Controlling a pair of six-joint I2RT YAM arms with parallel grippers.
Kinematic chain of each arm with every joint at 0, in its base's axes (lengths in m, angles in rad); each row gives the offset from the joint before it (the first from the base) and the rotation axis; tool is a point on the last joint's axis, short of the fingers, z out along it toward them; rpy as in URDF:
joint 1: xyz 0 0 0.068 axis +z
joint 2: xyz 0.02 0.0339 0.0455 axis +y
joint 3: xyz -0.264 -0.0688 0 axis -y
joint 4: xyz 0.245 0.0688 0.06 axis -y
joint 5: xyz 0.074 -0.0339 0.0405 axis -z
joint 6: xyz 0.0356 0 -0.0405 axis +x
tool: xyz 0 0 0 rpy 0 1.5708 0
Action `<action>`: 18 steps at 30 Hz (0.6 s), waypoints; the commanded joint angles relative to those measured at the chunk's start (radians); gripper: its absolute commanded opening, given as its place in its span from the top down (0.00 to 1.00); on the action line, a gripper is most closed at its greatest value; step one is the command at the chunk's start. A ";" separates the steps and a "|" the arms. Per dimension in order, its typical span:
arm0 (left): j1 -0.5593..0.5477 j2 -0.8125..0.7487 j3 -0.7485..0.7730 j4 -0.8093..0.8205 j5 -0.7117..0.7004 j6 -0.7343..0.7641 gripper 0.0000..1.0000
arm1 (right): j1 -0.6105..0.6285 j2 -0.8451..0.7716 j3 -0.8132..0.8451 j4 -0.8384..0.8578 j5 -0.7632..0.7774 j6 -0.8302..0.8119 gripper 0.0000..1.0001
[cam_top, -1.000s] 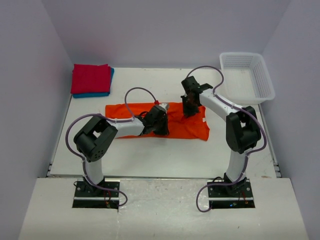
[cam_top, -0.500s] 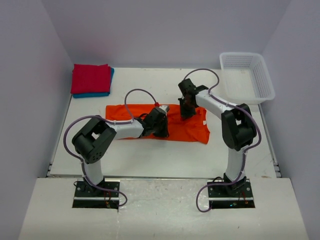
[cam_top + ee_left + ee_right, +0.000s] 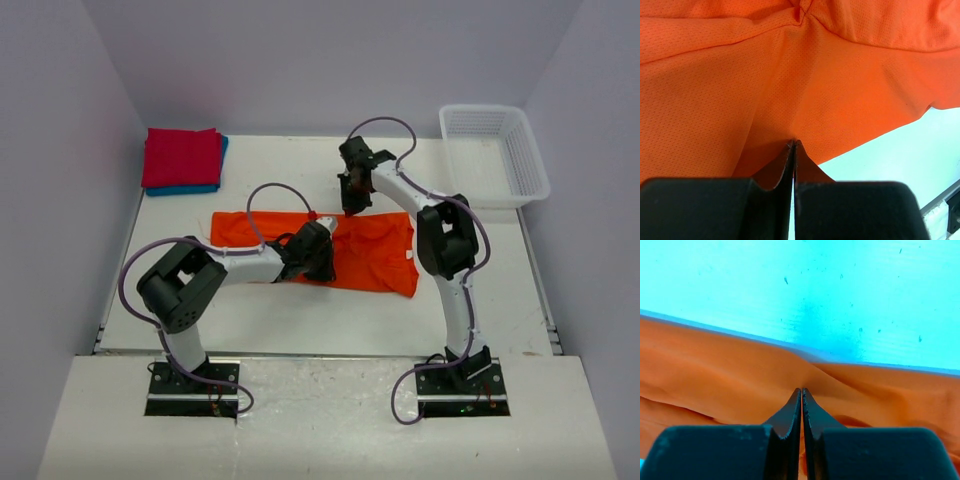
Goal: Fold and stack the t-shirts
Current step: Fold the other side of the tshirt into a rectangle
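The orange t-shirt [image 3: 375,255] lies spread across the middle of the table. My left gripper [image 3: 322,256] is shut on its near edge, and the left wrist view shows the closed tips [image 3: 794,143] pinching orange cloth [image 3: 840,90]. My right gripper [image 3: 349,204] is shut over the shirt's far edge, and the right wrist view shows its tips [image 3: 801,390] over the orange cloth [image 3: 715,375], pinching none. The red t-shirt [image 3: 182,157] lies folded on the blue t-shirt [image 3: 190,189] at the far left corner.
A white mesh basket [image 3: 530,160] stands at the far right corner. The table's right edge [image 3: 535,290] and front edge [image 3: 320,350] are near the arm bases. Bare table [image 3: 840,290] lies beyond the shirt's far edge.
My right gripper has moved left and farther back. My left gripper has held its pinch and shifted only slightly.
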 commanded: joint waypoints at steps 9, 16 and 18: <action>-0.025 0.013 -0.008 -0.072 -0.041 0.013 1.00 | 0.006 -0.191 -0.027 -0.063 0.144 -0.041 0.94; -0.026 0.034 0.014 -0.072 -0.044 0.024 1.00 | 0.010 -0.456 -0.345 -0.029 0.112 0.005 0.99; -0.026 0.042 0.019 -0.072 -0.044 0.027 1.00 | 0.024 -0.505 -0.430 0.000 0.099 0.014 1.00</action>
